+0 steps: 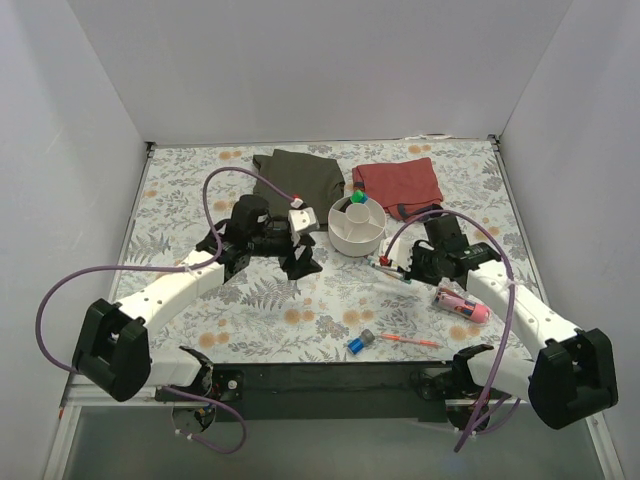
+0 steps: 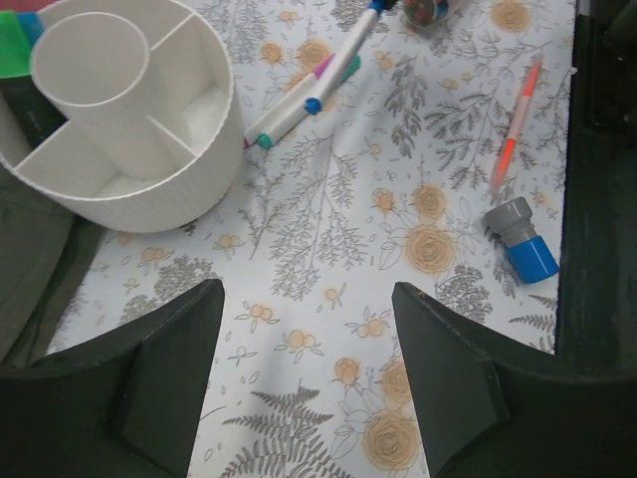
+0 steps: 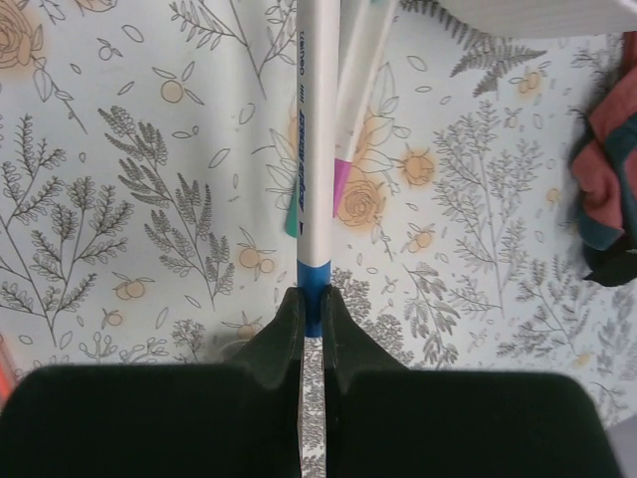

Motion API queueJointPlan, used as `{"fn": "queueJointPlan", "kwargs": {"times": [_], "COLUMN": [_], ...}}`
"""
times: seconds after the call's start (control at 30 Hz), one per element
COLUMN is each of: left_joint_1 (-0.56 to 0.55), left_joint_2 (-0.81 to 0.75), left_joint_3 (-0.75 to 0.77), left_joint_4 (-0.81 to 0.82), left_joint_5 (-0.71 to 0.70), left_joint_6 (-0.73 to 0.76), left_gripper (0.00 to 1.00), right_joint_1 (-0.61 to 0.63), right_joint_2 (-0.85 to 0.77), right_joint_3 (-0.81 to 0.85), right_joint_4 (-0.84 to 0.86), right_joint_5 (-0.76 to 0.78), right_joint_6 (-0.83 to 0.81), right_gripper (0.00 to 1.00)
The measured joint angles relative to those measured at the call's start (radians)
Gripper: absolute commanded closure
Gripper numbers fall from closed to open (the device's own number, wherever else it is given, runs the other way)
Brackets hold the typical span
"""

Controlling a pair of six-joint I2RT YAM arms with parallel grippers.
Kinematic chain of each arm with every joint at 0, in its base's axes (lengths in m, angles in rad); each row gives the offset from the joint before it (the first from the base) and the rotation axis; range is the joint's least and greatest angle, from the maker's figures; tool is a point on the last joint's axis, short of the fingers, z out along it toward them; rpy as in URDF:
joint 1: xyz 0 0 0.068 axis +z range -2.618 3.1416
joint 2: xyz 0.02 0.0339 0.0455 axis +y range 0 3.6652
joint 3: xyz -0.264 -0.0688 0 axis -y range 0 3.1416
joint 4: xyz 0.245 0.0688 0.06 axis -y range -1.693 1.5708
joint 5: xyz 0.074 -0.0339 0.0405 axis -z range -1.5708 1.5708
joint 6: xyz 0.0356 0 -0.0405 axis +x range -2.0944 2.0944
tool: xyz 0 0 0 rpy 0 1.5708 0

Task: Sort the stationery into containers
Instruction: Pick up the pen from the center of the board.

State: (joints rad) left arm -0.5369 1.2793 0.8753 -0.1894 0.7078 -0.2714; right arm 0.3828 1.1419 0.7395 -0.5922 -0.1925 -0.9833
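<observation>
Walls (image 1: 60, 150) closed the table (image 1: 170, 200) on its left, back and right sides, with the arm bases along the dark near edge. The left half of the flowered surface lay bare. The crowded ground was right of centre, around the white bowl (image 1: 357, 226). An olive cloth (image 1: 300, 172) and a red cloth (image 1: 397, 182) lay just behind it.

The left gripper (image 2: 309, 378) hung near the bowl's near-left side, its fingers (image 2: 169, 378) spread wide with only tabletop between them.

The right gripper (image 3: 313, 319) was pinched tight on the blue end of a white pen (image 3: 317, 149). The pen's printed barrel ran straight ahead toward the bowl's rim. The gripped end was off the table. The other white pens (image 3: 363, 90) lay just beside it, showing pink and green tips.

Near the front edge lay a short marker (image 2: 520, 239) with grey and blue ends and, apart from it, a thin pink-orange pen (image 2: 516, 124). The pink tube (image 1: 462, 304) rested beside the right forearm. A green-capped marker (image 1: 357, 197) stood in the bowl's far compartment.
</observation>
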Motion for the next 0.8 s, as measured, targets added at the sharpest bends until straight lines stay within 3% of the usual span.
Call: {"fn": "queueJointPlan", "kwargs": {"times": [0.23,0.4,0.6,0.8], "left_joint_1": [-0.077,-0.087,-0.117,-0.137], "left_joint_2": [0.055,0.154,0.276,0.298], "left_joint_3": [0.004,0.123,0.338,0.369], "left_joint_4": [0.099,0.132,0.069,0.016], "left_joint_5": [0.042,0.078,0.093,0.114], "left_joint_6": [-0.139,-0.23,-0.258,-0.256], "left_gripper": [0.32,0.36,0.39,0.4], "right_joint_1": [0.049,0.122,0.218,0.281], "right_joint_2": [-0.071,-0.133,-0.137,-0.084], "right_joint_3": [0.059,0.085,0.134,0.195], "right_joint_4": [-0.017,-0.003,-0.001,0.012], "right_joint_5": [0.108,0.165,0.187,0.185], "right_joint_6": [-0.127,-0.259,-0.406,-0.46], "right_gripper": [0.99,0.99,0.99,0.99]}}
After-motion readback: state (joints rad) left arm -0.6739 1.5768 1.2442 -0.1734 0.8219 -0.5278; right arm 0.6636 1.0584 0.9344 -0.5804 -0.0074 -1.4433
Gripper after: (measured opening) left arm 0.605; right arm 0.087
